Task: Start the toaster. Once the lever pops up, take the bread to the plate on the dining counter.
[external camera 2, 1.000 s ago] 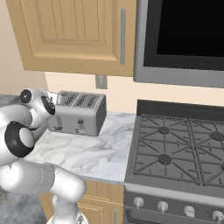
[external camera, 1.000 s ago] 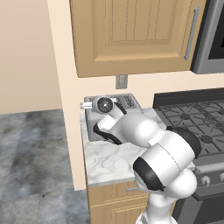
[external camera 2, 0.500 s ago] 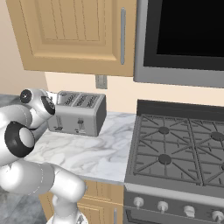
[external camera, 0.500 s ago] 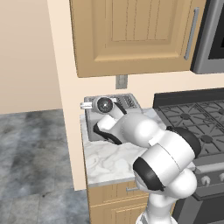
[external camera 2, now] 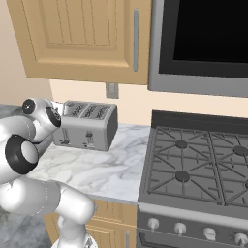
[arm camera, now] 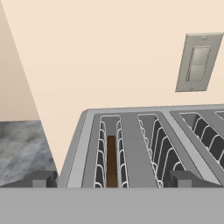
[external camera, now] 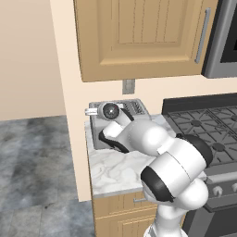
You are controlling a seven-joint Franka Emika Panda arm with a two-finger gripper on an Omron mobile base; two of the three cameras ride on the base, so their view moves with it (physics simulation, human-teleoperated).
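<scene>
The grey four-slot toaster [external camera 2: 89, 127] stands on the small marble worktop against the wall, also seen as the toaster [external camera: 136, 107] and the toaster [arm camera: 144, 148]. The dark brown bread [arm camera: 111, 162] sits deep in its leftmost slot. On the front face, the left lever [external camera 2: 65, 141] sits lower than the right lever [external camera 2: 88, 135]. My gripper [arm camera: 113, 180] hovers open just above the toaster's left end, one fingertip [arm camera: 43, 179] either side of the bread's slot, holding nothing. From the base it is the gripper [external camera: 92, 111] and the gripper [external camera 2: 57, 107]. The plate and dining counter are out of view.
A gas stove [external camera 2: 193, 169] adjoins the worktop [external camera 2: 92, 169] on the right. Wooden wall cabinets [external camera: 139, 37] hang overhead, with a microwave [external camera 2: 203, 43] above the stove. A wall switch [arm camera: 194, 63] sits behind the toaster. A beige wall end [external camera: 69, 115] borders the left.
</scene>
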